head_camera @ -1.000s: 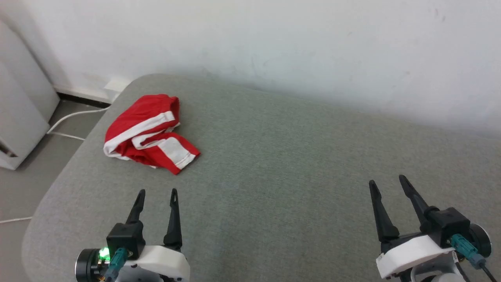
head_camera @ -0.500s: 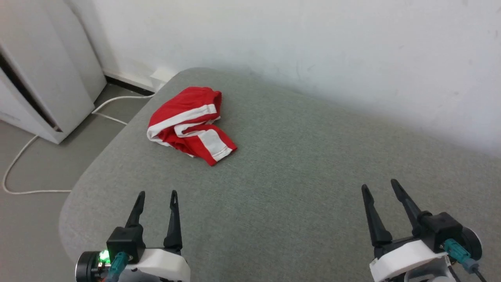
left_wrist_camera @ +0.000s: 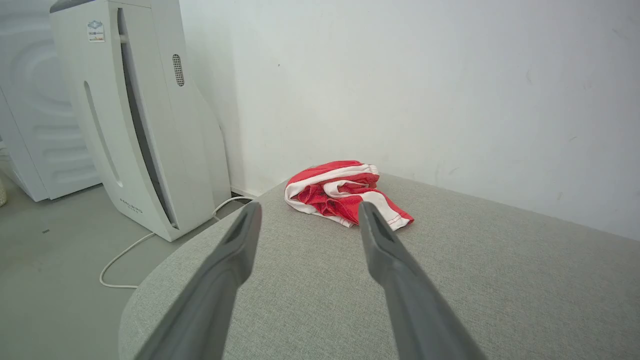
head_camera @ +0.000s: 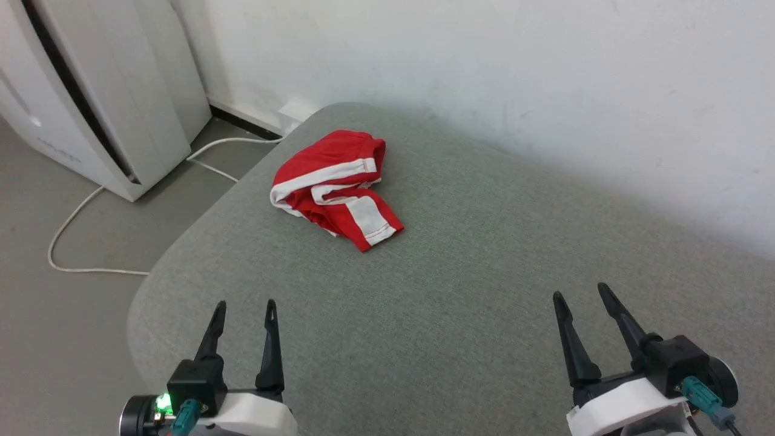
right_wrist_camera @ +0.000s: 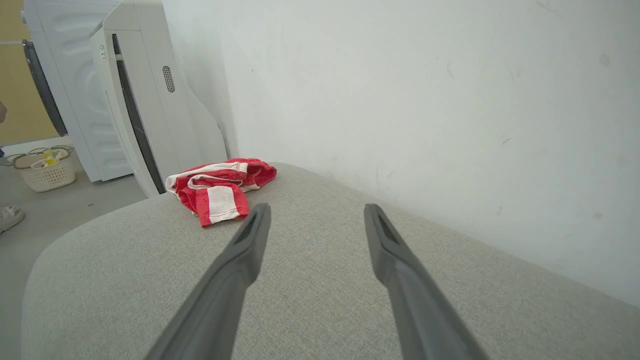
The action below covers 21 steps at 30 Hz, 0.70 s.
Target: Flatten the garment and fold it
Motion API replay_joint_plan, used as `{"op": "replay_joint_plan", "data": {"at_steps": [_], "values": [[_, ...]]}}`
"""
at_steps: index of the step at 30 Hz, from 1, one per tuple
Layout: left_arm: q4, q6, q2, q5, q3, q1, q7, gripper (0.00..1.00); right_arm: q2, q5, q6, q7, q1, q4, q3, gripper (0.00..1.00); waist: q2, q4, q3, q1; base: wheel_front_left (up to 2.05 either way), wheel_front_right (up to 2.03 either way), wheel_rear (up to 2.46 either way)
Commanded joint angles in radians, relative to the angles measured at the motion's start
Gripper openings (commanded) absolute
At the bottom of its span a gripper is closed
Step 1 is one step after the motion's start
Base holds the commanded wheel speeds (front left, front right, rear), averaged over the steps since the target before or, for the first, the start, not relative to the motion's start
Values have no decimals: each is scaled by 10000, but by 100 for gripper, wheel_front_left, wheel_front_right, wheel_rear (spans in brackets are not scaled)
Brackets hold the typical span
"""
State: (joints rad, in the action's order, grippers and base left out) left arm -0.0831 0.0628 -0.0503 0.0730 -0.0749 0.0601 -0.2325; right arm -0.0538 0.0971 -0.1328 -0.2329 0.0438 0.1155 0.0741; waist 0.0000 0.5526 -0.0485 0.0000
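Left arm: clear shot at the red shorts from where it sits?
Probably yes. The left claw is open and empty, the shorts lie crumpled ahead of it, with only bare grey surface between. Whether the arm stretches that far is unclear.

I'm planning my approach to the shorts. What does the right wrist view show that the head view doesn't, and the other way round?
Right wrist view: a white basket and a pale shoe on the floor at its far left.
Head view: the left gripper, fingers apart, and a white cable looping across the floor.
Both: the crumpled red-and-white garment, untouched near the grey cushion's far left corner, the tower appliance, the wall, and the right gripper, fingers apart.
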Motion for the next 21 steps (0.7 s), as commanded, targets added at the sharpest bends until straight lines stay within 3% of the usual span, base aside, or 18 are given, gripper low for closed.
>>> {"op": "replay_joint_plan", "data": {"at_steps": [1,10,21], "values": [[-14,57,1,94,-52,110,-113,100,32,53,19,-109,56,54,36,100,0,128,20,0,0,0,0],[11,170,1,258,-161,68,-293,100,36,88,21,-289,88,134,78,100,0,501,157,0,0,0,0],[90,263,1,447,-271,9,-293,100,36,-111,21,-289,31,46,57,100,0,280,569,0,0,0,0]]}}
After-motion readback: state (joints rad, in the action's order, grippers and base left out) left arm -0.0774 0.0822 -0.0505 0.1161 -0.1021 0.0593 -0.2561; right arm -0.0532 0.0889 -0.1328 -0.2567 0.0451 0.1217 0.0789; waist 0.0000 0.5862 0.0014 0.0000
